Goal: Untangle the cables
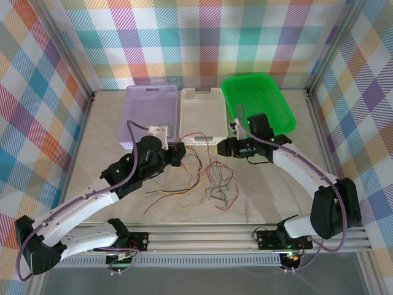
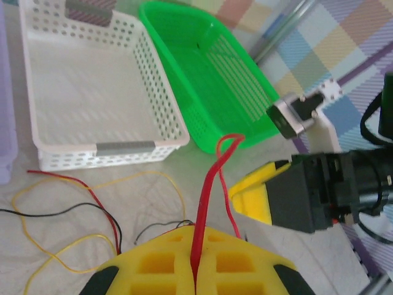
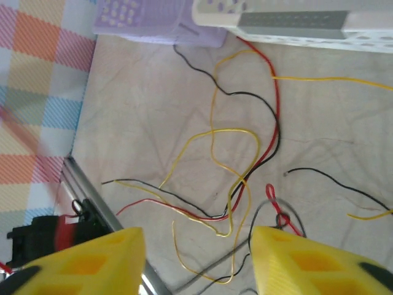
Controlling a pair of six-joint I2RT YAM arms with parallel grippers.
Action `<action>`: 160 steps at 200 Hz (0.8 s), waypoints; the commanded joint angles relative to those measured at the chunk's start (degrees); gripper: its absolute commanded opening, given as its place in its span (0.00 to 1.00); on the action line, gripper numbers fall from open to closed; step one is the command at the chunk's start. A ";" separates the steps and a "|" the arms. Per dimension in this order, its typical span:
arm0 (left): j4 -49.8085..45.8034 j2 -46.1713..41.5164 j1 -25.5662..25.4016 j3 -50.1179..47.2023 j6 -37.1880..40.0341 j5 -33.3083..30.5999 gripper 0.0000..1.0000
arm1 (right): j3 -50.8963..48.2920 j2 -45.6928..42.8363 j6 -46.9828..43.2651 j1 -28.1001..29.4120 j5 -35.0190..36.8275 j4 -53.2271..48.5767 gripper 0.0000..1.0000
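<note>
Cables (image 1: 212,184) of 3 colours; 1 red cable (image 2: 207,184) in left hand (image 2: 197,239)

robot test cell in a laboratory: pale tabletop (image 1: 104,135) enclosed by plaid-printed panels (image 1: 196,37) on aluminium framing (image 1: 64,52); left arm (image 1: 80,206) and right arm (image 1: 301,166) bolted to a slotted rail (image 1: 209,236) at the near edge; lilac hoses (image 1: 130,132) run along both.
</note>
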 commanded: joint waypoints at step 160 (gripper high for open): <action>-19.40 10.14 20.34 26.29 11.68 -3.02 0.00 | -16.74 -31.43 2.27 -0.02 10.31 1.00 0.84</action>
